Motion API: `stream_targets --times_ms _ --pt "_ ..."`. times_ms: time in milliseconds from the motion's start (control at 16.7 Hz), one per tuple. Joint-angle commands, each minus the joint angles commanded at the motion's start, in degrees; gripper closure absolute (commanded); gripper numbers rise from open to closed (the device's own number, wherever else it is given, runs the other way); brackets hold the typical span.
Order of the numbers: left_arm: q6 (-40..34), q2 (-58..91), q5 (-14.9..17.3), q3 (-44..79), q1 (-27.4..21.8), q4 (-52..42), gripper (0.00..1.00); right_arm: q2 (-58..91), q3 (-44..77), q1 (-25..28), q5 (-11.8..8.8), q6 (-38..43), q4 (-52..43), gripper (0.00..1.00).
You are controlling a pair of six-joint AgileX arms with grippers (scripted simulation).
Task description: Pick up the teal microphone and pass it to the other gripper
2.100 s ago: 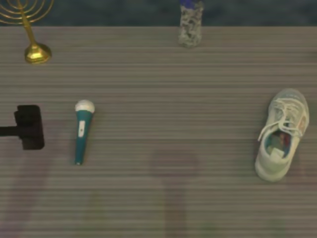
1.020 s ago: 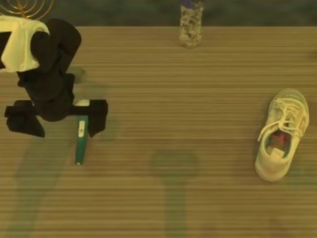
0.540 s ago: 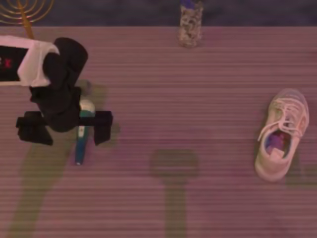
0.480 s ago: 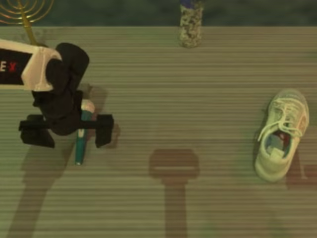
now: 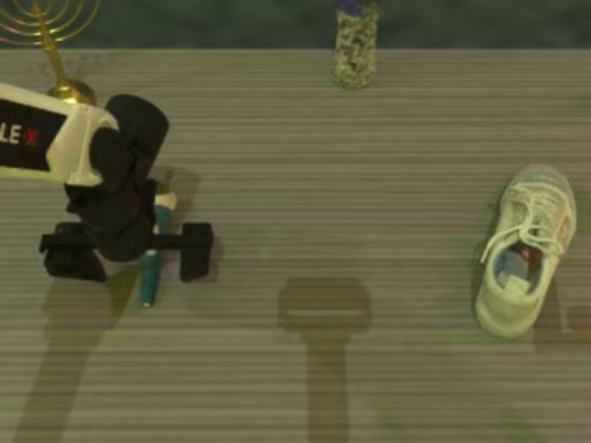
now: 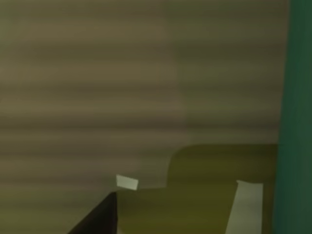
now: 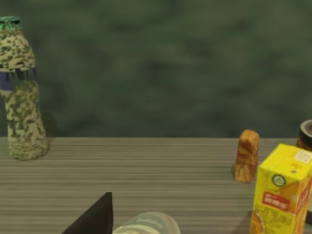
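Teal microphone [image 5: 150,275] lies flat on the worktop [image 5: 369,185] at its left side, head largely hidden beneath the left arm; only a sliver of head and the lower handle show. Left end effector [image 5: 127,251] sits directly over it, fingers spread wide, one either side of the handle, not clenched. Left wrist view shows only a teal strip at the frame edge. Right end effector: only one dark fingertip [image 7: 95,217] visible; state cannot be told.

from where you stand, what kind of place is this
Probably a simulated tabletop test scene, not a real room: a striped wooden table holds unrelated props, a teal microphone, a white sneaker, a gold candelabra and a speckled bottle, with my left gripper over the microphone.
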Motion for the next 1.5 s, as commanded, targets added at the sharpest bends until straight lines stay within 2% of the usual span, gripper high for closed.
stream_targets --times_ms 780,1260,1320,1500 --pt "0.0 0.0 0.0 0.0 0.0 0.0 0.98 0.0 0.0 0.0 0.0 0.0 0.0 0.0" --pt "0.0 0.0 0.0 0.0 0.0 0.0 1.0 0.0 0.0 0.0 0.0 0.0 0.0 0.0" --pt "0.62 -3.7 -0.89 1.32 -0.06 -1.76 1.0 0.0 0.0 0.0 0.0 0.0 0.0 0.0" --pt "1.11 -4.13 0.06 1.01 -0.09 0.14 1.0 0.0 0.0 0.0 0.0 0.0 0.0 0.0"
